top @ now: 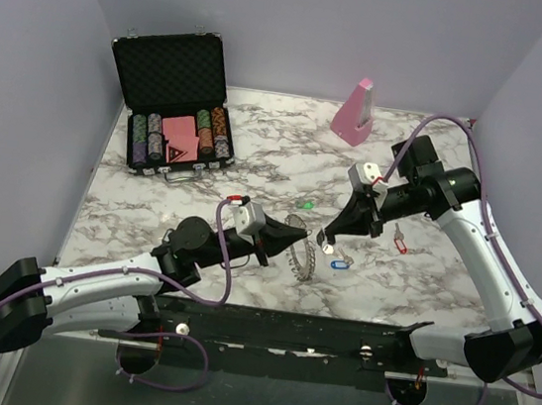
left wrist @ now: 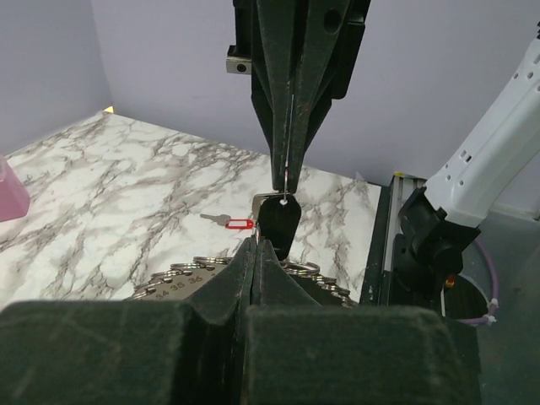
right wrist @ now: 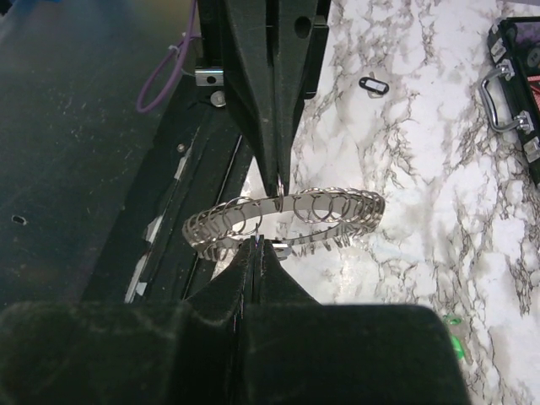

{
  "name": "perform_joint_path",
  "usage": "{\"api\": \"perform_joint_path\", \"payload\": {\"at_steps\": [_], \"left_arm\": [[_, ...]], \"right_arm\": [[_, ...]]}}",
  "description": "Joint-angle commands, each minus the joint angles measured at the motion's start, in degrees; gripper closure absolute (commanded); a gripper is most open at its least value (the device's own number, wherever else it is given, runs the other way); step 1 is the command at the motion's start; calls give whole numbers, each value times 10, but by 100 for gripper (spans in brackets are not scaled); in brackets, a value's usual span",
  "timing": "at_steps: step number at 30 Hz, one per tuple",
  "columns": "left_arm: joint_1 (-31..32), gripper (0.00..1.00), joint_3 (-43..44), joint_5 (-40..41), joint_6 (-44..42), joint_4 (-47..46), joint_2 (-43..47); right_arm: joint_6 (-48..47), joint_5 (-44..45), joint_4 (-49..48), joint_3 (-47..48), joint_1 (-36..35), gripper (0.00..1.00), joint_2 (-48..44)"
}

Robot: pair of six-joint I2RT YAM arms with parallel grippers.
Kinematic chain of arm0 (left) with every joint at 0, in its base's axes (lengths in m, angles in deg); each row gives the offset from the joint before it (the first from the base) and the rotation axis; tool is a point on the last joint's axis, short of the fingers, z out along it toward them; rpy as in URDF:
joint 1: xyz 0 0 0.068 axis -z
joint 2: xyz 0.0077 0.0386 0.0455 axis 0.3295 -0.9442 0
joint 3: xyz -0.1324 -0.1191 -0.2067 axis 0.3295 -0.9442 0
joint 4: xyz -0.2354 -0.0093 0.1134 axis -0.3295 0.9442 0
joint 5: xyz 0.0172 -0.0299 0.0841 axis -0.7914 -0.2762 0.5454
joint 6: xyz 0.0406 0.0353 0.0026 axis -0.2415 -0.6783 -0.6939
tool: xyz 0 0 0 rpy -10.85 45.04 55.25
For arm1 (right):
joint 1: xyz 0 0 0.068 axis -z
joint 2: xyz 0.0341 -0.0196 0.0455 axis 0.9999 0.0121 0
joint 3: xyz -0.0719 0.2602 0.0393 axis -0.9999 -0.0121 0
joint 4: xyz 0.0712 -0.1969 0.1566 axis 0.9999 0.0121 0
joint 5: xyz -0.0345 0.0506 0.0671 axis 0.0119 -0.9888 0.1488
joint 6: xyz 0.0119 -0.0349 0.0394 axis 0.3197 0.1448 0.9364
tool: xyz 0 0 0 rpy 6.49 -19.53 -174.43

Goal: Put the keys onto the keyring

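From above, the left pincer [top: 300, 237] is clamped on the large grey toothed metal keyring [top: 307, 261], held on edge over the marble table [top: 149, 216]. The right pincer [top: 323, 237] meets it from 3 o'clock.

Left wrist view: the right pincer, closed, dangles a small black-tagged key [left wrist: 278, 224] by its loop, at the keyring's 12 o'clock.

Right wrist view: the left pincer pinches the rim near 12 o'clock. The ring looks stiff and light, its loops springy. The key likely swings, so gripping its tag should steady it.

From your keyring [top: 306, 260] — one key [top: 339, 264] lies just right, the case [top: 172, 70] well behind-left, the block [top: 355, 110] behind-right.
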Motion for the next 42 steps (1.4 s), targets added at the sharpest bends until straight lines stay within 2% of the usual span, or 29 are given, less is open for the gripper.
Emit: {"api": "perform_joint_path", "payload": {"at_steps": [1, 8, 15, 23, 32, 42], "left_arm": [[0, 100, -14, -15, -21, -46, 17], [-4, 100, -41, -13, 0, -96, 27], [-6, 100, -58, -29, -4, -101, 52], [-7, 100, -69, -58, -2, -113, 72], [-7, 100, -84, -63, -3, -111, 98], [-8, 100, -88, -101, -7, -187, 64]], "right_arm": [[-98, -19, 73, -7, -2, 100, -12], [-129, -27, 67, -35, -2, 100, -22], [-135, -28, 56, -55, -3, 99, -34], [-106, -12, 26, -80, 9, 99, -53], [-84, -42, 10, -101, 53, 99, -73], [-3, -31, -53, -141, 74, 100, -102]]}}
